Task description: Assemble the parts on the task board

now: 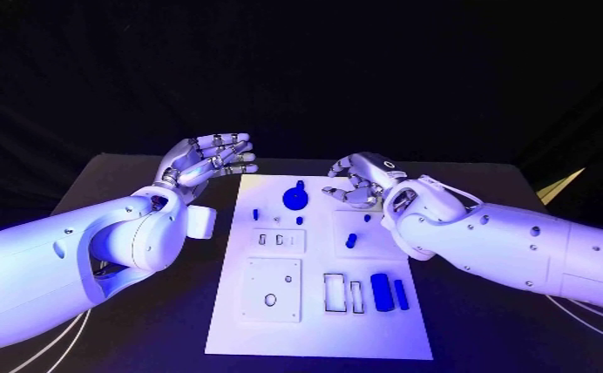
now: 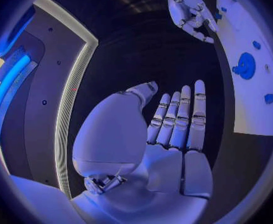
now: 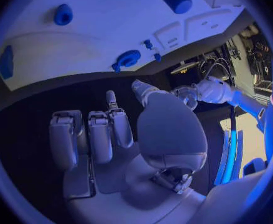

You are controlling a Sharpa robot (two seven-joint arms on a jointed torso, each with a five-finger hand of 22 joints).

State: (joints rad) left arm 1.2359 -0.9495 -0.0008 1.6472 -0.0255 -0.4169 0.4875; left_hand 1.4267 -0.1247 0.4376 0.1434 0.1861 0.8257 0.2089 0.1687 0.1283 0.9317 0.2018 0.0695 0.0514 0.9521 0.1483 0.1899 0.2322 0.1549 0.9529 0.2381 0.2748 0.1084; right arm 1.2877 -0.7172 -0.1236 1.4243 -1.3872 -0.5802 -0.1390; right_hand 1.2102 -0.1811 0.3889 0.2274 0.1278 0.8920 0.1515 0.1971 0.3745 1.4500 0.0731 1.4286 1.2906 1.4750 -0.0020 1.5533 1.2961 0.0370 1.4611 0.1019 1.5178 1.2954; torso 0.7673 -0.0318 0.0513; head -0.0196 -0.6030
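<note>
- While loose blue parts [image 1: 381,291] are seen lying on the task board [image 1: 321,338] at table centre, assembly is judged barely started.
- Round part [image 1: 295,197] sits at the far end.
- Right hand [image 1: 360,177] is hovered above that end, fingers curled, nothing held.
- Left hand [image 1: 207,159] is kept off-board, fingers extended, empty.

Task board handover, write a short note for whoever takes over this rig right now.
Left hand: open, holds nothing, raised just off the task board's far left corner.
Right hand: fingers curled, nothing in them, above the board's far right part.
Parts: round blue piece at the far middle; small blue pieces mid-board; two blue bars at the near right beside rectangular slots.
Done: cannot tell which pieces are seated.
Left: the bars lie outside the slots; neither hand holds a part, so picking one up likely comes next.
</note>
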